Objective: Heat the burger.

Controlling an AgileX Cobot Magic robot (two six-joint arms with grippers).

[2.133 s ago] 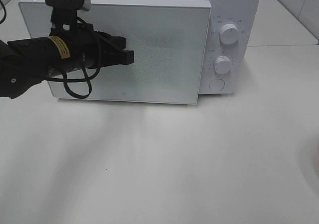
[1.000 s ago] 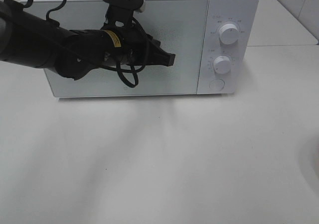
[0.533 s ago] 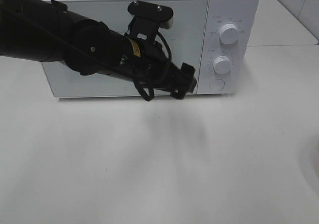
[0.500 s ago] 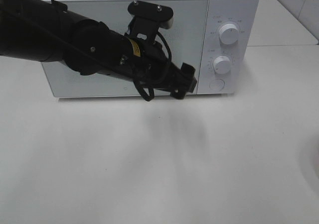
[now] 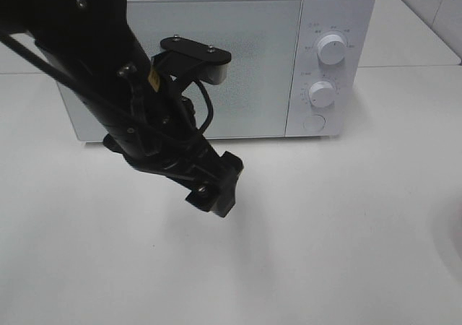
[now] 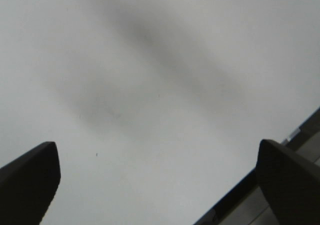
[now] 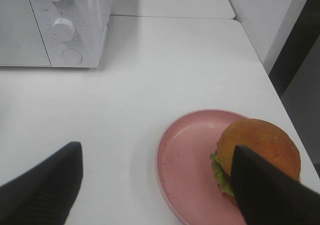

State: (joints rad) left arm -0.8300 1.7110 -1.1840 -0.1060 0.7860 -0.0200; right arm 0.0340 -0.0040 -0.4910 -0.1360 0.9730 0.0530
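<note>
The burger [image 7: 257, 152] sits on a pink plate [image 7: 187, 170] on the white tabletop [image 7: 150, 80], well apart from the closed microwave [image 5: 238, 58]. The right tool [image 7: 152, 185] hovers above it, spread and empty. The left tool [image 5: 214, 184] is released over bare tabletop.

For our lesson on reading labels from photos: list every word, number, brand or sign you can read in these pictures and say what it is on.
No text can be read for certain.
Small grey markings around the two knobs on the microwave: too small and blurred to read.
Yellow label on the left arm: print too blurred to read.
The burger and pink plate: no writing visible.
</note>
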